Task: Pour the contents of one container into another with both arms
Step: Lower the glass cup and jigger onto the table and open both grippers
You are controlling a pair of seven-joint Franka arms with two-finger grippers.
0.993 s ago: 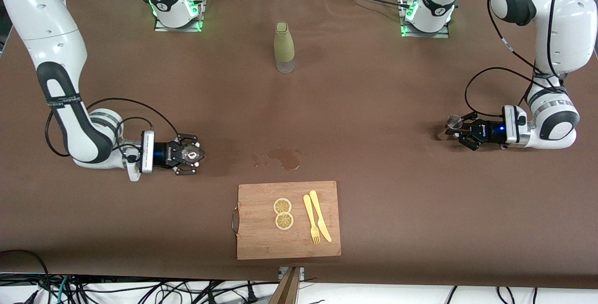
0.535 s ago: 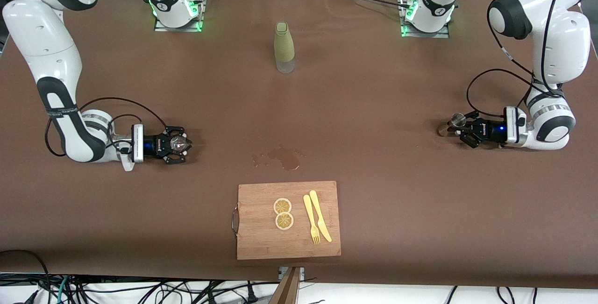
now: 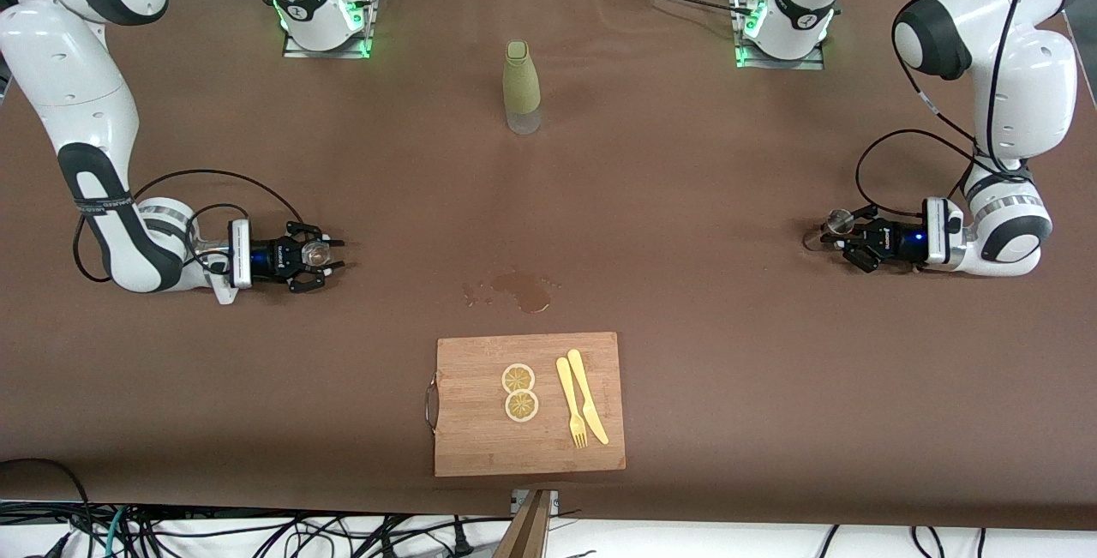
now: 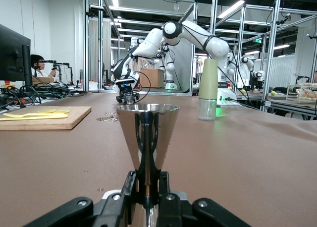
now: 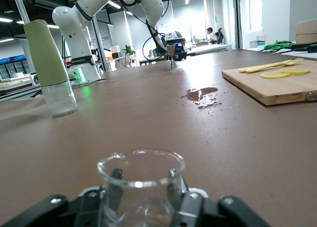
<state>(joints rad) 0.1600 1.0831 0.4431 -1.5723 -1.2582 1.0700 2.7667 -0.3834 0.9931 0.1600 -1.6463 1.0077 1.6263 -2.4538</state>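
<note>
Now left tool (image 3: 844, 232) grips conical steel cup (image 4: 147, 133); right tool (image 3: 321, 256) has opened around clear glass beaker (image 5: 141, 185).

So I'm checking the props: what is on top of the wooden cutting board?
On the cutting board lie two lemon slices, a yellow fork and a yellow knife. Nothing covers them.

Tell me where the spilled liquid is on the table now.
In the front view, the puddle lies mid-table, just farther from the camera than the cutting board and nearer than the green bottle.
</note>
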